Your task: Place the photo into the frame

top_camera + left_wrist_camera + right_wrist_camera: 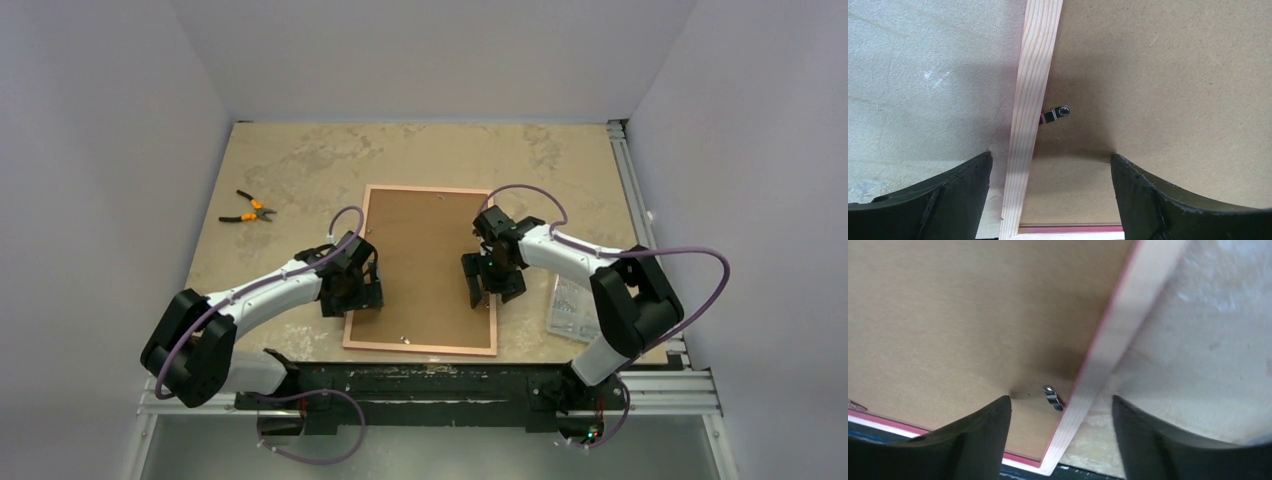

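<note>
Frame [430,188] lies face-down (photo not visible). Left gripper [1050,162] gapes wide over its 9 o'clock rail, and right gripper [1062,402] has jaws apart at 3 o'clock. Probably best to swivel each clip [1054,114] with one fingertip, staying low and gentle.

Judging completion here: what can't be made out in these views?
The photo: in no view; the backing board covers the frame opening, so whether it lies underneath cannot be told.
Right wrist view: the clip under the open right gripper is blurred; its seating is unclear.
Top view: the left gripper and right gripper hide that clip and the left clip.
Top view: the clear item by the right arm is too small to identify.
</note>
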